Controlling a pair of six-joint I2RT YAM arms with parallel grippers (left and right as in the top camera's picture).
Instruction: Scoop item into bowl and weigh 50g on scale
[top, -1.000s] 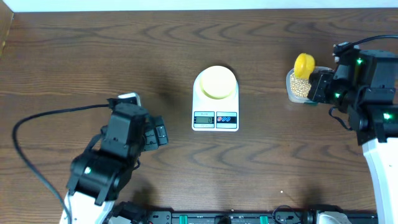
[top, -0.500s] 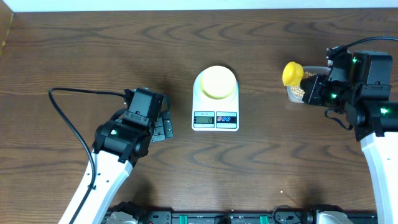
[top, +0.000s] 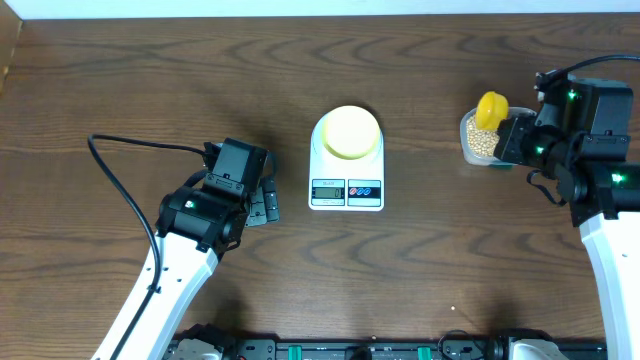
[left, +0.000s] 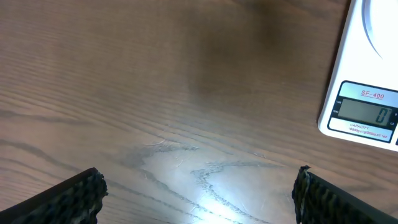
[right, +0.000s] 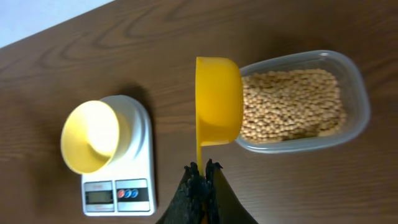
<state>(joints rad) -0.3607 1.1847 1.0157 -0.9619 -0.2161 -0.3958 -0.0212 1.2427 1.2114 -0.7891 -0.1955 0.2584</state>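
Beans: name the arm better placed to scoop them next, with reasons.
Right. The right gripper is shut on the yellow scoop, held at the tub of beans. The left gripper is open and empty, near the scale, away from the tub.

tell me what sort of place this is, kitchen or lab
Probably a robot lab bench, not a kitchen: a bare wood-grain table with a left arm and right arm over it, and only a scale, bowl, scoop and tub of beans.
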